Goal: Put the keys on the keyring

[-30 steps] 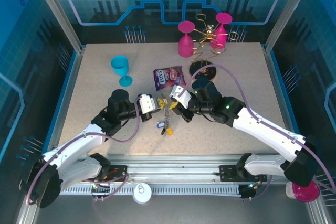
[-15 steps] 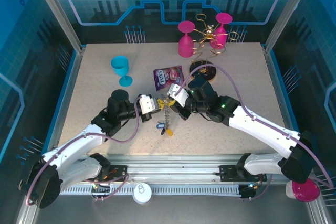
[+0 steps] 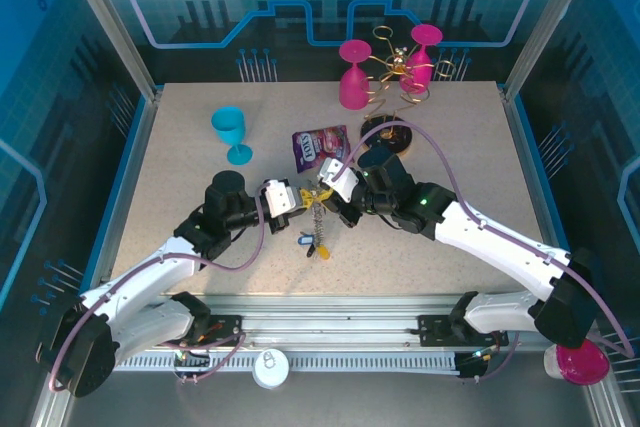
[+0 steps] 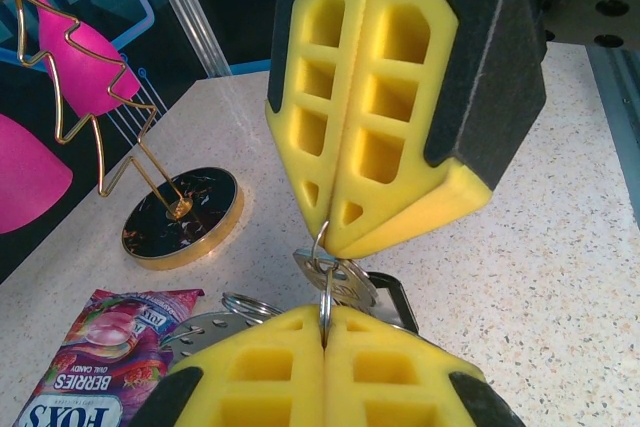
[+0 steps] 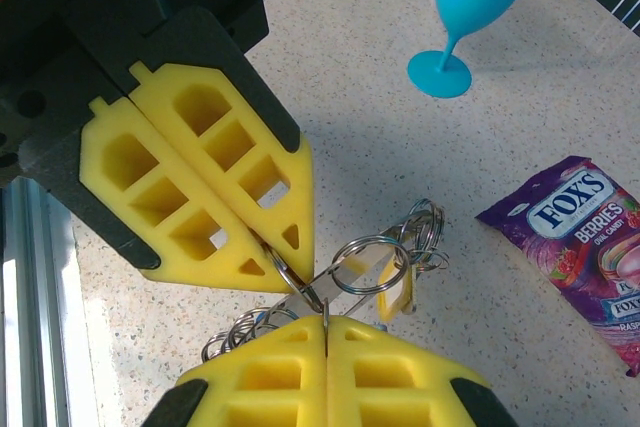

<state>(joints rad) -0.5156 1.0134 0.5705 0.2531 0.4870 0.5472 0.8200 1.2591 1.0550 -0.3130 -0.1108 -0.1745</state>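
Note:
My left gripper (image 3: 297, 205) and right gripper (image 3: 333, 199) meet tip to tip over the middle of the table, both shut. In the left wrist view the left gripper (image 4: 325, 315) pinches a thin grey wire ring, which I take as the keyring (image 4: 325, 292); it passes through the head of a flat metal key (image 4: 350, 279). The right gripper (image 5: 326, 322) grips the key bunch at that same spot. Several small rings (image 5: 372, 265) and a yellow tag (image 5: 396, 294) hang off it. More of the keys (image 3: 313, 243) hang in the air below.
A purple snack packet (image 3: 320, 145) lies just beyond the grippers. A teal goblet (image 3: 232, 132) stands at the left. The gold wire rack (image 3: 395, 72) on its round black base (image 3: 388, 134), with pink glasses (image 3: 353, 75), stands at the back.
The right gripper has shifted slightly left and away from the arm bases, closer to the left gripper, while the key bunch has stayed in about the same place. The left arm has held still.

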